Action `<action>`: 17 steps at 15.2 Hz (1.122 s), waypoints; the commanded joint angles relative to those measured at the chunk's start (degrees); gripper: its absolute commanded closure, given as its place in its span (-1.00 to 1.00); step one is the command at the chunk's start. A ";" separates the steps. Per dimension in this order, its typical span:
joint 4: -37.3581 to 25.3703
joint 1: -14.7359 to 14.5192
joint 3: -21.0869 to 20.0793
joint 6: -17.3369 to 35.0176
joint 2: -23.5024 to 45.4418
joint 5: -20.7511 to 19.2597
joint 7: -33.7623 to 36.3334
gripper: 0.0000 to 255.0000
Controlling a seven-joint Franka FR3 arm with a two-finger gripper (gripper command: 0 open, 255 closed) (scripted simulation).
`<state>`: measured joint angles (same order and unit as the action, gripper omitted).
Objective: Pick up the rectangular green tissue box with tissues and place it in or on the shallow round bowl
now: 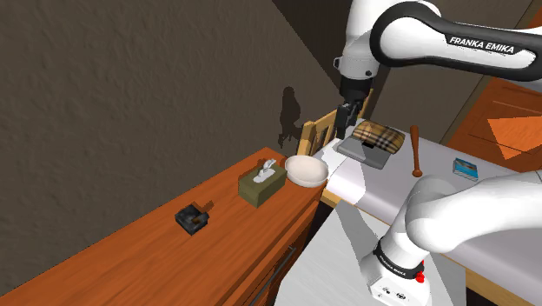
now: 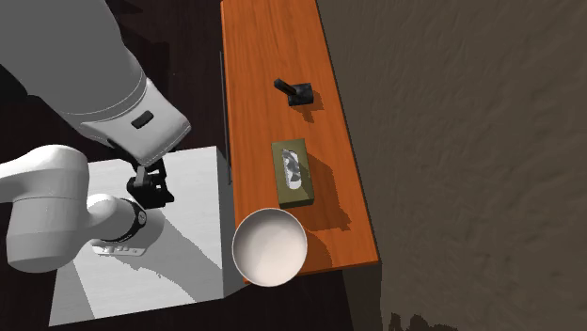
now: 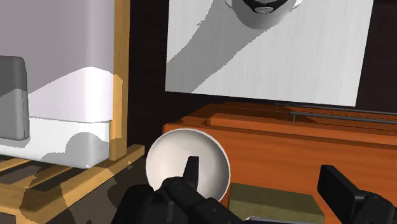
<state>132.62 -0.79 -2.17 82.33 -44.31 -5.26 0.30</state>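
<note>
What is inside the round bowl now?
Nothing: seen from above, the bowl shows its whole white inside, bare. In the wrist view one finger covers a small part.

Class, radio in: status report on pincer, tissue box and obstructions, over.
Pincer open, holding nothing. Tissue box on dresser, beside bowl. Black object lies beyond box.

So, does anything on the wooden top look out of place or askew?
Yes, the white bowl. It sits at the end corner of the wooden top and a good part of it hangs past the edge, so it looks unsteady. The green tissue box next to it lies flat; nothing is spilled.
</note>
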 commanded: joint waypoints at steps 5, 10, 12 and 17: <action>6.90 0.70 -0.12 10.54 -0.20 4.64 5.91 -1.00; 13.92 1.06 -0.78 25.12 2.02 10.37 12.24 -1.00; 16.11 1.03 -1.19 31.38 3.80 12.76 14.41 -1.00; 19.65 0.26 -2.25 47.84 10.67 19.21 18.77 -1.00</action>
<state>151.57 -0.37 -4.28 126.42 -35.11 12.55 18.30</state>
